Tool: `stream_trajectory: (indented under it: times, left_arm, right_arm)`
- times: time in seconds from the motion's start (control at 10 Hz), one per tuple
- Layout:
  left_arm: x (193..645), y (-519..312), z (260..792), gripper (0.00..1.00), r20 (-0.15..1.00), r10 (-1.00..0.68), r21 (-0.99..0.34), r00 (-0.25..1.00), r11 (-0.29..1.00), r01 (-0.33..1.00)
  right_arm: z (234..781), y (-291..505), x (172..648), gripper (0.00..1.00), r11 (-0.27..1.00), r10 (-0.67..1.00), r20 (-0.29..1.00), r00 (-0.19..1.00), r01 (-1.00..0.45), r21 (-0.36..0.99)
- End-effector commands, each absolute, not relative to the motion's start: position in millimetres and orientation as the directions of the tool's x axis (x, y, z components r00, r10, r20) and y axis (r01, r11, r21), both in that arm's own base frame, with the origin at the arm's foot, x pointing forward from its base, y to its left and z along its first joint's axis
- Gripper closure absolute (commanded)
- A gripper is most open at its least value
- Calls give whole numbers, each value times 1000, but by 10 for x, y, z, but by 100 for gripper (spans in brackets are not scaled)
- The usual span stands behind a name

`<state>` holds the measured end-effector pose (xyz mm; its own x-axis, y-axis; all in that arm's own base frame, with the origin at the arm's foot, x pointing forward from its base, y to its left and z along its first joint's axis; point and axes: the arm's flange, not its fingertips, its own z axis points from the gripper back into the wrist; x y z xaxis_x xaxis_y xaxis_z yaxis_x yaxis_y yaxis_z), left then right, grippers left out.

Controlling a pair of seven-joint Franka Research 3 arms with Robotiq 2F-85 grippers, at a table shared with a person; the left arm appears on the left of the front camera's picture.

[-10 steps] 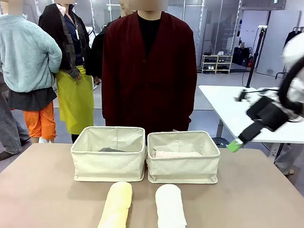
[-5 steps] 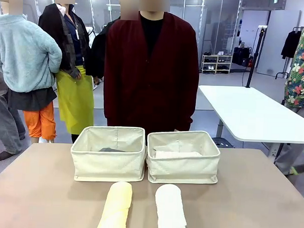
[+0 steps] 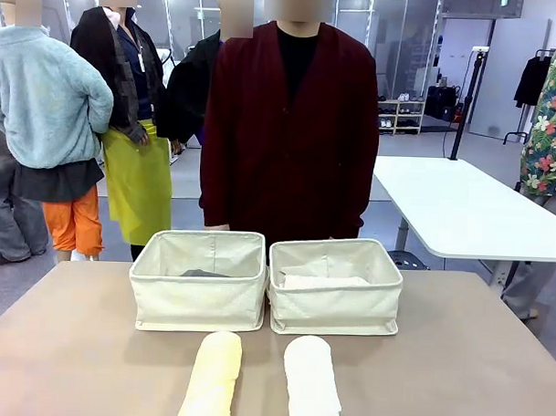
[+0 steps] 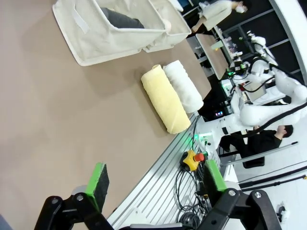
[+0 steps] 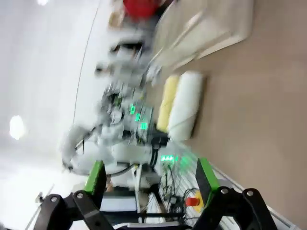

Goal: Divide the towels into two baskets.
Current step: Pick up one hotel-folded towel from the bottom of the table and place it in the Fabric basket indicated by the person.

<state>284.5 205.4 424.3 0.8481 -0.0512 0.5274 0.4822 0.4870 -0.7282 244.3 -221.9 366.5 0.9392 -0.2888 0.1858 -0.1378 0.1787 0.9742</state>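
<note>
The left gripper (image 4: 156, 179) is hanging wide open above the table (image 4: 48, 120), gripping nothing; the right gripper (image 5: 149, 178) is likewise gaping empty; the pale yellow towel (image 3: 213, 379) and white towel (image 3: 312, 384) are lying side by side, just in front of the left basket (image 3: 197, 306) and right basket (image 3: 334, 310); the dark grey towel (image 3: 203, 273) is sitting in the left basket, the pale pink towel (image 3: 326, 283) in the right basket.

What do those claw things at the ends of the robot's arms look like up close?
The left gripper and the right gripper look alike: two black, jointed fingers with round pivot pins, each finger tipped with a bright green rectangular pad.
</note>
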Motion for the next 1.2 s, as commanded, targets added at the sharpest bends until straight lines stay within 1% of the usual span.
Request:
stream_trajectory:
  times: [0.0, 0.4, 0.5, 0.6, 0.7, 0.8, 1.1]
  left_arm:
    - [2827, 2075, 4249, 0, 548, -43, -726, 835, 472, 501]
    - [2827, 2075, 4249, 0, 548, -43, -726, 835, 472, 501]
    - [2827, 2075, 4249, 0, 548, -43, -726, 835, 472, 501]
    - [2827, 2075, 4249, 0, 548, -43, -726, 835, 472, 501]
    - [2827, 2075, 4249, 0, 548, -43, -726, 835, 472, 501]
    - [2827, 2075, 4249, 0, 548, -43, -726, 835, 472, 501]
    - [2827, 2075, 4249, 0, 548, -43, -726, 835, 472, 501]
  right_arm:
    - [3761, -2054, 2532, 5, 131, -204, 234, 951, -211, 969]
    - [3761, -2054, 2532, 5, 131, -204, 234, 951, -211, 969]
    - [3730, -2040, 2521, 5, 138, -215, 208, 954, -181, 974]
    - [4189, -1870, 2393, 5, 70, -125, 350, 928, -344, 936]
    - [4571, -1714, 2328, 5, -174, -99, 500, 860, -510, 843]
    - [3847, -1970, 2501, 5, 109, -182, 249, 951, -233, 966]
    - [3847, -1970, 2501, 5, 109, -182, 249, 951, -233, 966]
